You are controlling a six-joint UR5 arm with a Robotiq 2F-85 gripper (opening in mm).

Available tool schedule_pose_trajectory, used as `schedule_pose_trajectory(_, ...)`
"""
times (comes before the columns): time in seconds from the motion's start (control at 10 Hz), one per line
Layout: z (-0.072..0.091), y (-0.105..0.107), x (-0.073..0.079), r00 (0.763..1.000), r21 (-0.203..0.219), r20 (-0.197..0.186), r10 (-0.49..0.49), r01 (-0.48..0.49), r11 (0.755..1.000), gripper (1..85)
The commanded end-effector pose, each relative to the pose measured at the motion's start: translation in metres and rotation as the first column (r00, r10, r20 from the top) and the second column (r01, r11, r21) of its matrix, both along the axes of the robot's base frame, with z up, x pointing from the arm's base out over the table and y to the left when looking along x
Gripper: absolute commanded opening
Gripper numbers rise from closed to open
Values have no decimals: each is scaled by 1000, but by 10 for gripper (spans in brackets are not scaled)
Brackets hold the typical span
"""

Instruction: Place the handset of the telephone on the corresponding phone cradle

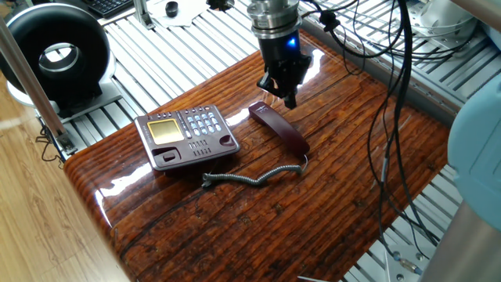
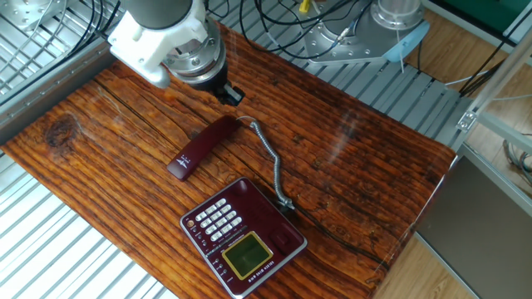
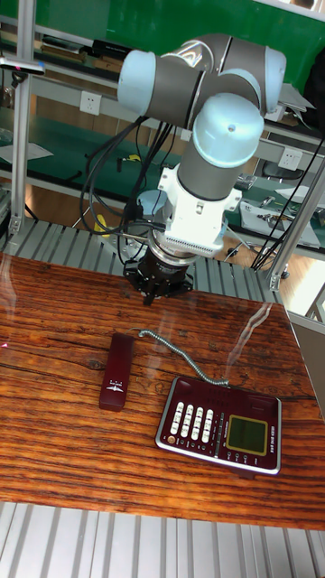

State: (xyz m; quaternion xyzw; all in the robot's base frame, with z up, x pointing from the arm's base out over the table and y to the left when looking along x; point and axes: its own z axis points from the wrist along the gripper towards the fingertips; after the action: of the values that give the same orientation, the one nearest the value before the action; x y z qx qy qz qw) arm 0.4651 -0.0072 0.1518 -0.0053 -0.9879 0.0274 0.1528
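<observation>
The dark maroon handset (image 1: pixel 279 128) (image 2: pixel 202 147) (image 3: pixel 116 371) lies flat on the wooden table, beside the telephone (image 1: pixel 186 135) (image 2: pixel 243 236) (image 3: pixel 219 425) and off it. Its grey coiled cord (image 1: pixel 252 177) (image 2: pixel 270 162) runs from one end to the base. The phone cradle (image 1: pixel 205 152) (image 2: pixel 283 232), a maroon trough beside the keypad, holds nothing. My gripper (image 1: pixel 282 88) (image 2: pixel 229 92) (image 3: pixel 166 283) hangs above the table just past the handset, apart from it. Its fingers are closed with nothing between them.
A black ring-shaped device (image 1: pixel 56 55) stands off the table at the far left. Cables (image 1: pixel 395 94) hang over the table's right side. Metal slatted surfaces (image 2: pixel 50 241) surround the wooden table (image 1: pixel 313 211). The arm's base (image 2: pixel 391 33) is mounted behind.
</observation>
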Motion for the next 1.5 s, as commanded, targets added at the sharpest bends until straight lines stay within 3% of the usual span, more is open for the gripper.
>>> schedule_pose_trajectory(0.0,-3,10,13,998,51,53,32,-35,998,27)
schedule_pose_trajectory(0.2,-11,2,34,992,45,107,62,-67,997,37)
schedule_pose_trajectory(0.4,-34,-12,69,994,33,96,58,-62,998,57)
schedule_pose_trajectory(0.6,-63,-16,102,995,64,93,30,-36,997,60)
schedule_pose_trajectory(0.7,-68,-20,103,998,46,64,-8,5,999,60)
schedule_pose_trajectory(0.8,-74,-33,106,999,-4,43,-28,28,1000,73)
schedule_pose_trajectory(1.0,-89,-38,118,999,9,50,-9,9,1000,93)
schedule_pose_trajectory(1.4,-93,-29,117,999,40,32,-18,17,999,97)
